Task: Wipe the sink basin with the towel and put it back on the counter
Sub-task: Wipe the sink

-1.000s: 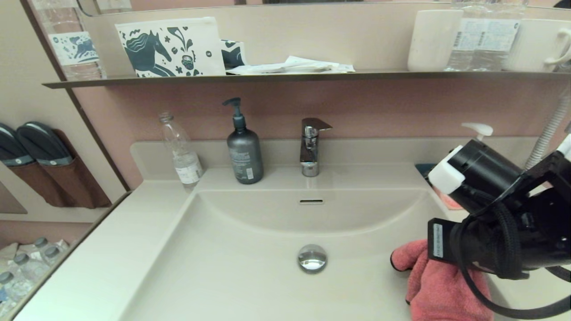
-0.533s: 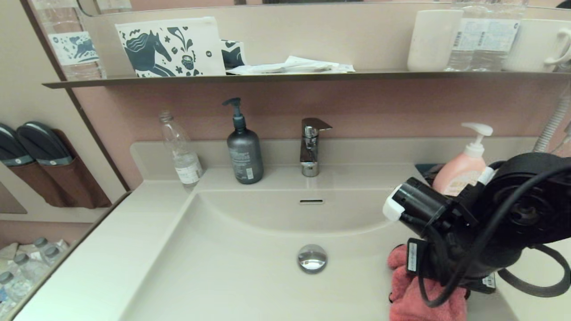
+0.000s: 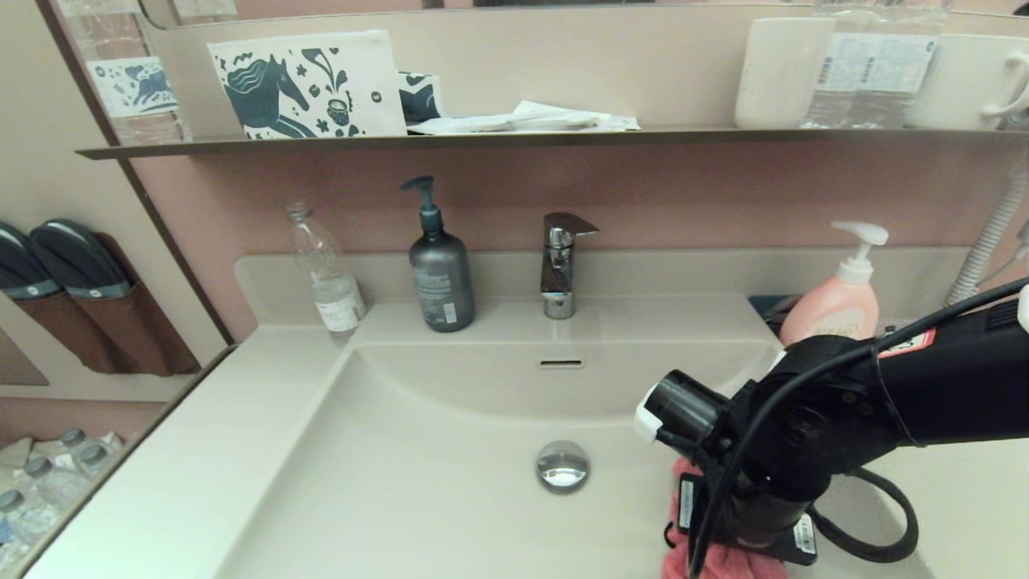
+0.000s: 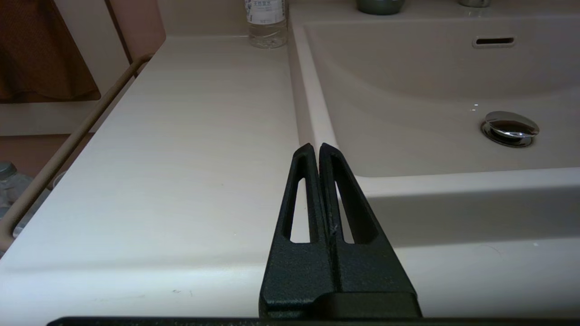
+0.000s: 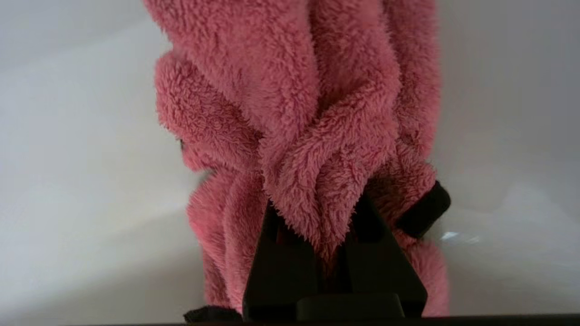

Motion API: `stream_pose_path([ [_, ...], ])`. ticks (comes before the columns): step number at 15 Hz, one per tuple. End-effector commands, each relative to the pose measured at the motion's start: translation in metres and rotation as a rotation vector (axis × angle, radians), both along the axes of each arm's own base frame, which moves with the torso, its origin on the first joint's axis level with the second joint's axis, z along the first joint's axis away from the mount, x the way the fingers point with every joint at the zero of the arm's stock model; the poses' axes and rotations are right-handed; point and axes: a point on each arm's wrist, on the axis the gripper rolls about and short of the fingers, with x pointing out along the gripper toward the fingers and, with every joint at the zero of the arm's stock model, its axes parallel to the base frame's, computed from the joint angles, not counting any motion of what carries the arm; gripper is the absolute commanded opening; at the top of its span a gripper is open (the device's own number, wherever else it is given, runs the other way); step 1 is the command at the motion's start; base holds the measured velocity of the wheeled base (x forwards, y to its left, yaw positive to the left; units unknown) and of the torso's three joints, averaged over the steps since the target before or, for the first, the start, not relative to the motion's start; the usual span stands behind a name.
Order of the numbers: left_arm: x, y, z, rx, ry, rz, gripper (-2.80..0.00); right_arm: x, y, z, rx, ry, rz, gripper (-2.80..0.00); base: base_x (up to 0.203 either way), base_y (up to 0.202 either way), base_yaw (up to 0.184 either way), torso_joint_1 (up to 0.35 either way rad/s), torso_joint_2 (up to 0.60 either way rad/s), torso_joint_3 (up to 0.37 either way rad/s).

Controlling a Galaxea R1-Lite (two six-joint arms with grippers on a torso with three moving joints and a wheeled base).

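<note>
The cream-white sink basin (image 3: 418,466) has a chrome drain plug (image 3: 563,465) and an overflow slot (image 3: 561,363). My right arm reaches down into the basin's right front part, just right of the plug. Its wrist hides the fingers in the head view. In the right wrist view my right gripper (image 5: 317,213) is shut on a bunched fold of the coral-pink towel (image 5: 299,99), which hangs against the basin surface. A bit of the towel (image 3: 683,563) shows under the wrist. My left gripper (image 4: 316,147) is shut and empty, low over the counter (image 4: 181,158) left of the basin.
A faucet (image 3: 560,265) stands behind the basin, with a grey pump bottle (image 3: 440,277) and a clear bottle (image 3: 328,277) to its left. A pink soap bottle (image 3: 836,301) is at the back right. The dark shelf (image 3: 482,141) above holds a pouch, cups and bottles.
My right arm has swung left and down into the basin, carrying the towel from the right rim toward the drain plug. The pink soap bottle has come into view behind it.
</note>
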Motion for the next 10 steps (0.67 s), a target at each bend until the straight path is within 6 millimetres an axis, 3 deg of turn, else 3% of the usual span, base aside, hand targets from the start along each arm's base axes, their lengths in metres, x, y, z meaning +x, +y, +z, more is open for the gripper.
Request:
stream_pose_path([
  [1, 0.0, 0.0, 0.0, 0.0, 0.0, 0.001, -2.8, -0.005, 0.009, -0.007, 0.03, 0.057, 0.03, -2.8, 0.0, 0.0, 0.0, 0.0, 0.0, 0.0],
  [6, 0.0, 0.0, 0.0, 0.0, 0.0, -0.001, -2.8, -0.006, 0.029, -0.009, 0.175, 0.064, 0.104, -2.8, 0.0, 0.0, 0.0, 0.0, 0.0, 0.0],
  [10, 0.0, 0.0, 0.0, 0.0, 0.0, 0.001, -2.8, -0.002, 0.052, -0.033, 0.164, 0.086, 0.178, -2.8, 0.0, 0.0, 0.0, 0.0, 0.0, 0.0],
])
